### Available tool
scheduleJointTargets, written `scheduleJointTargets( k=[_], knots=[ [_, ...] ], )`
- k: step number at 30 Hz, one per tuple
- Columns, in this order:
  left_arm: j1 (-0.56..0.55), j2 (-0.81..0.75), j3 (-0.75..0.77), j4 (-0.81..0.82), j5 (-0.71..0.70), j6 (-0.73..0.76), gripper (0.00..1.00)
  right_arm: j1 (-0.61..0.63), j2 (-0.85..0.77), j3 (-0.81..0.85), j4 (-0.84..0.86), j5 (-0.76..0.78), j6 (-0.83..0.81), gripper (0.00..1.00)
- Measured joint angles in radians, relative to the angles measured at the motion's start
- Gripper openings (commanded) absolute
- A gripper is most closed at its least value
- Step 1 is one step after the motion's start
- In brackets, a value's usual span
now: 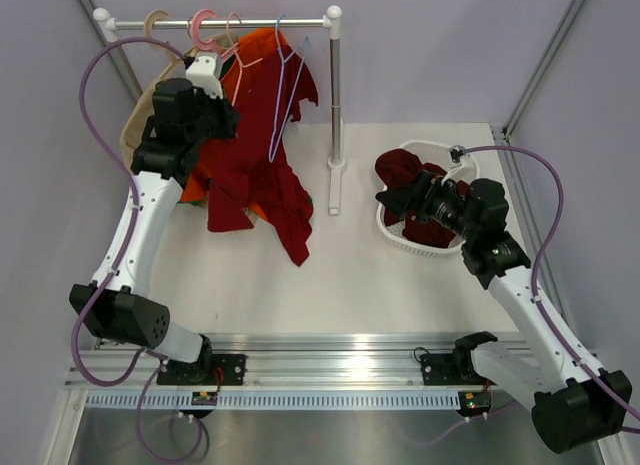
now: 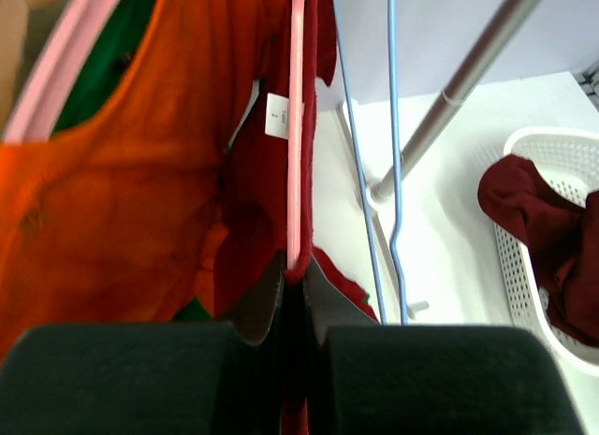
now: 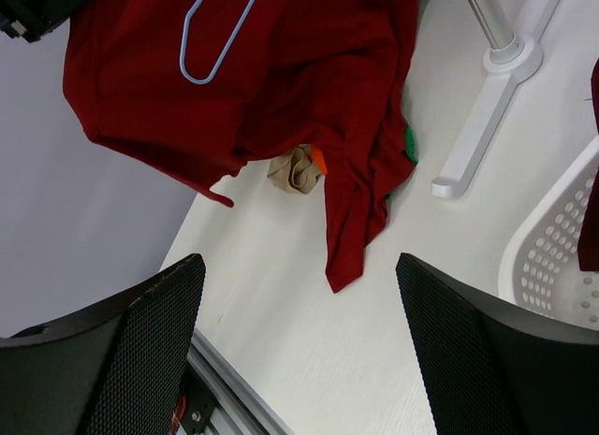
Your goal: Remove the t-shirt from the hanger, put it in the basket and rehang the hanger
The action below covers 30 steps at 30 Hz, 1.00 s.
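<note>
The crimson t-shirt (image 1: 245, 175) hangs from the rail on the thin light-pink hanger (image 1: 240, 47), and its lower end trails onto the table. In the left wrist view the hanger's wire (image 2: 297, 126) runs straight down into my jaws, wrapped in the t-shirt (image 2: 257, 201). My left gripper (image 1: 212, 85) (image 2: 295, 276) is shut on the t-shirt's edge, with the hanger wire in it, high up near the collar. My right gripper (image 1: 392, 200) (image 3: 299, 295) is open and empty, above the basket and facing the t-shirt (image 3: 299, 89).
An orange shirt (image 1: 268, 43) (image 2: 112, 201) with green edging hangs behind the t-shirt. A pale blue hanger (image 1: 283, 95) (image 2: 370, 220) hangs to its right. The rack post (image 1: 336, 95) stands mid-table. A white basket (image 1: 425, 247) holds a maroon garment (image 1: 400, 170).
</note>
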Motion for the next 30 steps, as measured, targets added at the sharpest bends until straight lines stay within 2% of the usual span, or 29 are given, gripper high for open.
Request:
scheduleJointTargets(
  k=[6,10,16,19,24,30],
  knots=[
    [-0.011,-0.164,-0.246,0.079,-0.066,-0.042,0.0,0.01,0.0,0.0,0.0,0.0,0.0,0.9],
    [-0.055,-0.246,-0.349,0.075,-0.18,-0.053,0.0,0.025,0.0,0.006,-0.002,0.002,0.002,0.89],
    [-0.074,-0.39,-0.462,0.052,-0.231,-0.095,0.0,0.082,0.0,0.034,-0.002,0.015,0.027,0.76],
    [-0.073,-0.506,-0.564,0.031,-0.229,-0.124,0.0,0.14,0.0,0.051,0.006,0.043,0.058,0.72],
    [-0.074,-0.717,-0.723,-0.055,-0.176,-0.164,0.0,0.31,0.024,0.081,0.082,0.158,0.129,0.72],
    [-0.076,-0.962,-0.876,-0.126,-0.057,-0.208,0.0,0.542,0.154,0.187,0.183,0.327,0.169,0.75]
  ],
)
